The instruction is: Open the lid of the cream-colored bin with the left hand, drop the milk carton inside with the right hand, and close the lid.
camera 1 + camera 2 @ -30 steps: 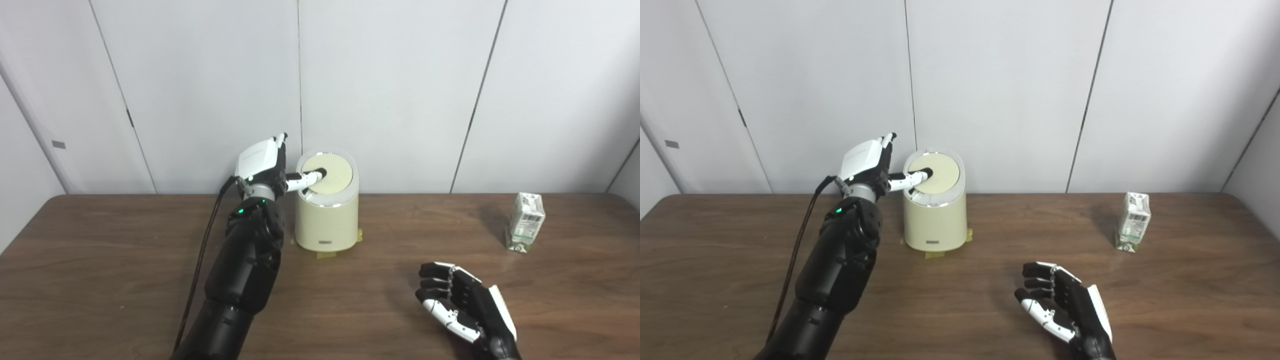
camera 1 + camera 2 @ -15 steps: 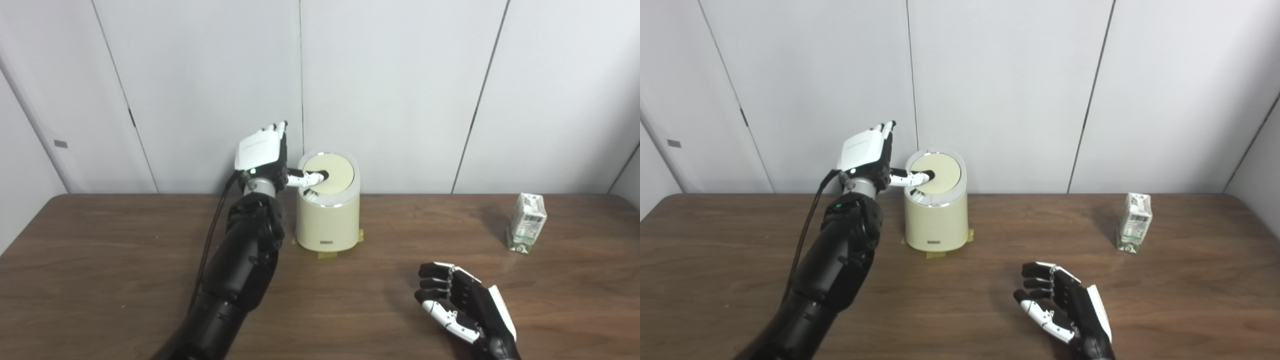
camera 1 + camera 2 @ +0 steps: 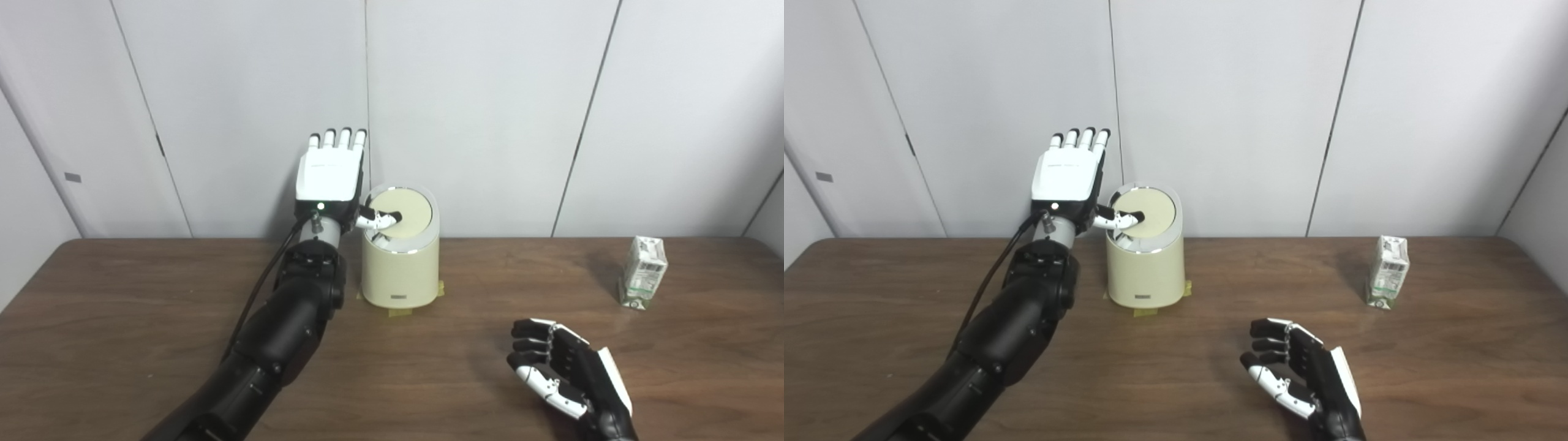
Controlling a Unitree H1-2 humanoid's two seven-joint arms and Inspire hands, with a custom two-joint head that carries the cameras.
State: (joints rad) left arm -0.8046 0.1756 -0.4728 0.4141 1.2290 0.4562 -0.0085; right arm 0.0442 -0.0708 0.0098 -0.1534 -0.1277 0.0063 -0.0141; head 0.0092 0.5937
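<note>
The left hand (image 3: 331, 174), fingers spread upright, thumb seemingly touching the round cream-coloured plastic bin's lid (image 3: 407, 212); the right hand (image 3: 566, 373) rests loosely curled, holding nothing.

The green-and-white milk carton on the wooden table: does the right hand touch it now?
Apart. In the left eye view, bare table lies between the right hand and the small green-and-white milk carton, which stands alone farther back right.

Bin (image 3: 400, 264) at the table's (image 3: 122, 318) rear centre, left hand (image 3: 329, 177) just beside it on its left with thumb over the lid (image 3: 404, 213); carton (image 3: 643, 272) far right; right hand (image 3: 569, 373) front, between them.
</note>
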